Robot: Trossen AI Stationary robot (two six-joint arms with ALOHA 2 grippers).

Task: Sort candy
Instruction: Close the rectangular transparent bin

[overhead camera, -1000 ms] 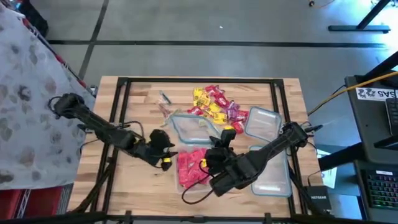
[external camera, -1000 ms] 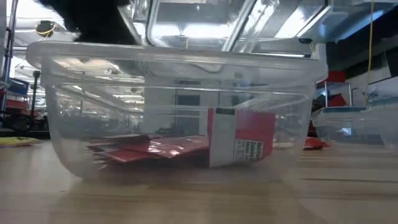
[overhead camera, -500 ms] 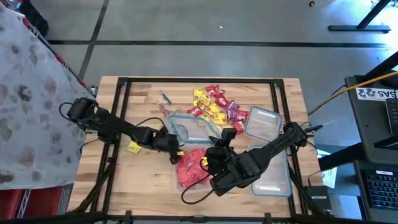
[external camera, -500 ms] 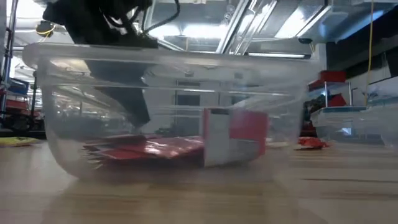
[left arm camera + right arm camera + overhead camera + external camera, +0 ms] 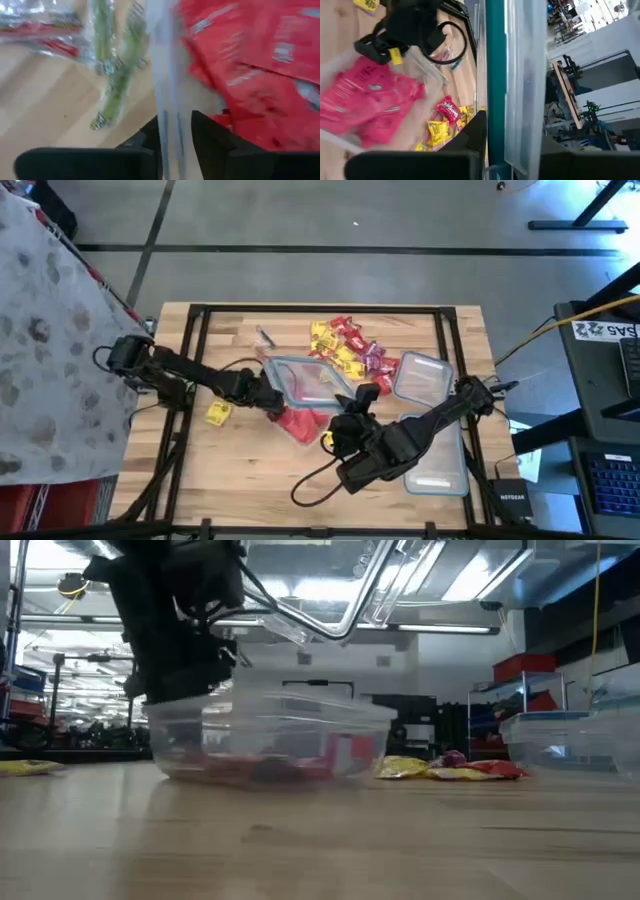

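Table: light wooden top with a dark frame around its edges.

Left gripper: near the table's centre, at the 9 o'clock edge of the container of red candy. In the left wrist view its jaws stand close together on the clear wall of that container, gripping the rim, with the red wrappers just inside. In the low view this container sits flat on the table, with the dark arm above its 9 o'clock side.

Right gripper: at about 3 o'clock of the red candy, touching or just beside it. In the right wrist view its jaws are closed on the edge of a clear lid seen edge-on.

Loose candy pile: red, yellow and purple wrapped pieces lying at 12 o'clock of centre, toward the far edge of the table; it shows in the low view as a small heap at 3 o'clock of the red-candy container.

Single yellow candy: alone on the bare wood at 9 o'clock of the left gripper, apart from the pile.

Clear containers: one at 3 o'clock of the pile, one at 4 o'clock under the right arm
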